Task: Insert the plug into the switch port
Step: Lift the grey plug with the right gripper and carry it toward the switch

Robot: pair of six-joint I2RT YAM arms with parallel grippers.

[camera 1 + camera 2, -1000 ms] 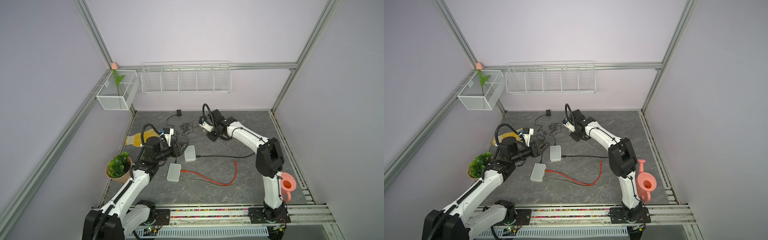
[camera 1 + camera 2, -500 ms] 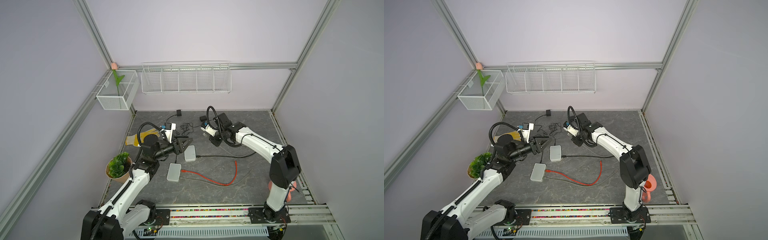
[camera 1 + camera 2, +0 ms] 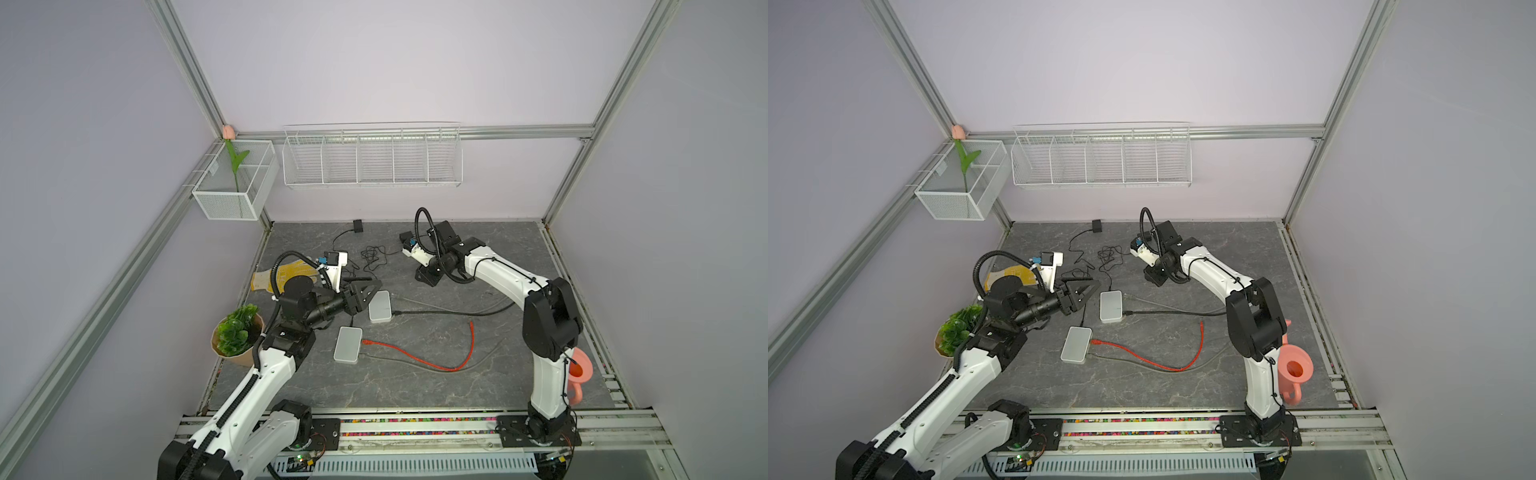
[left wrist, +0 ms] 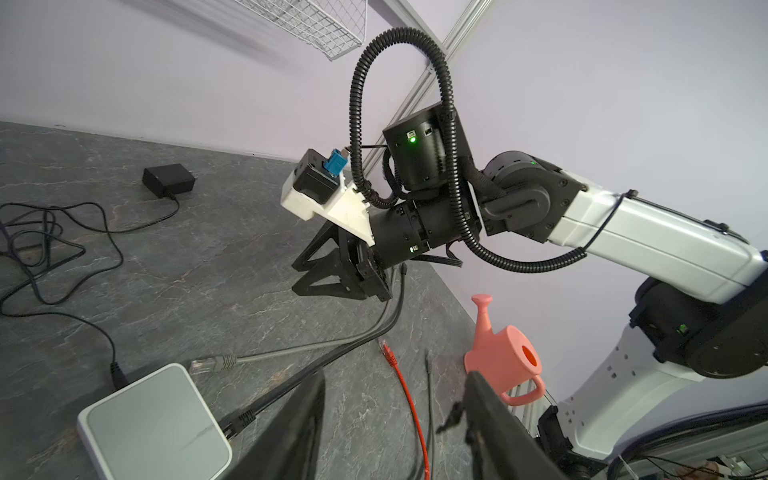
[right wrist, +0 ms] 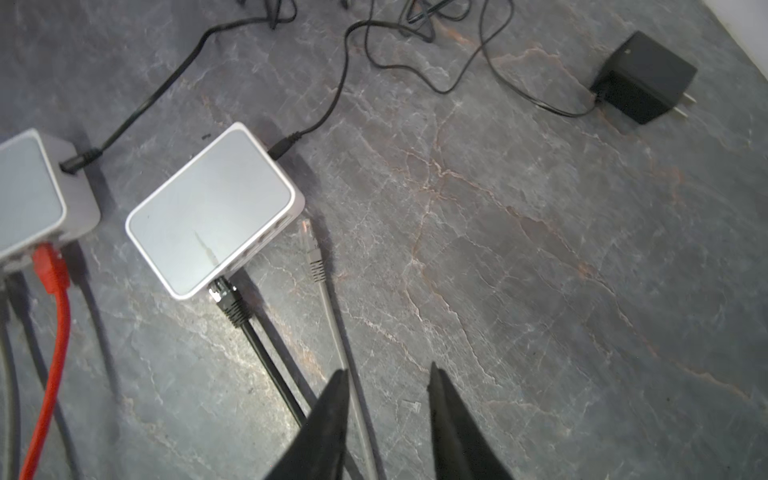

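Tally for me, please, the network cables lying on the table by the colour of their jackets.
Red cable: 1
Black cable: 1
Grey cables: 2
Total: 4

Both top views sat high above the front edge of the table [image 3: 415, 386], angled down toward the back wall [image 3: 374, 83]. They were distant, covered the whole table, and had nearly the same field. Left wrist view looked low across the table, near, toward the right arm [image 4: 623, 232]. Right wrist view looked steeply down, close. All four shared the switch [image 5: 210, 210] left of the table's middle.
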